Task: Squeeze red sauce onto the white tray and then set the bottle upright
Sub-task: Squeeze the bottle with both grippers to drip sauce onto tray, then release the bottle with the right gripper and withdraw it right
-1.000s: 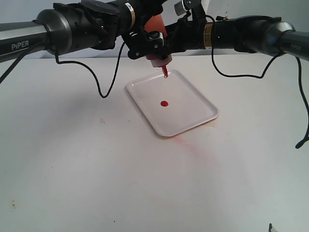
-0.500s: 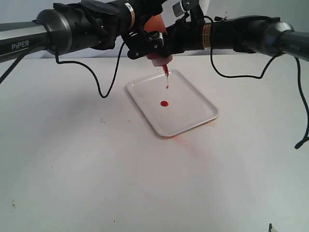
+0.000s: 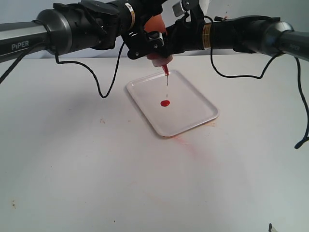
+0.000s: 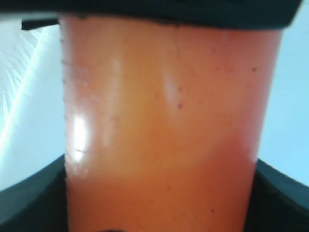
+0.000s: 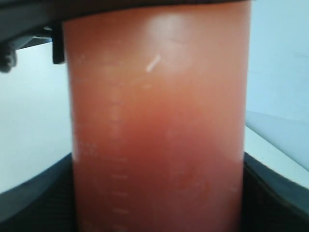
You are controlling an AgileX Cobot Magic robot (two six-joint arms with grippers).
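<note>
The bottle [image 3: 155, 23] is held upside down above the far end of the tray [image 3: 195, 104], nozzle downward. It is clamped from 2 sides: the left gripper [image 3: 140, 47] and the right gripper [image 3: 176, 37] are both closed on its body, which fills each wrist view. Compared with 1 s ago, the hanging drop is replaced by a thin thread reaching the sauce [image 3: 165, 103], and this dot is slightly wider. The squeezing is judged nearly done. The bottle is not yet stood upright.

The bottle [image 3: 160, 60] hangs over the white tray's [image 3: 188, 110] far part, seemingly; the red sauce [image 3: 165, 103] lies mid-tray.
</note>
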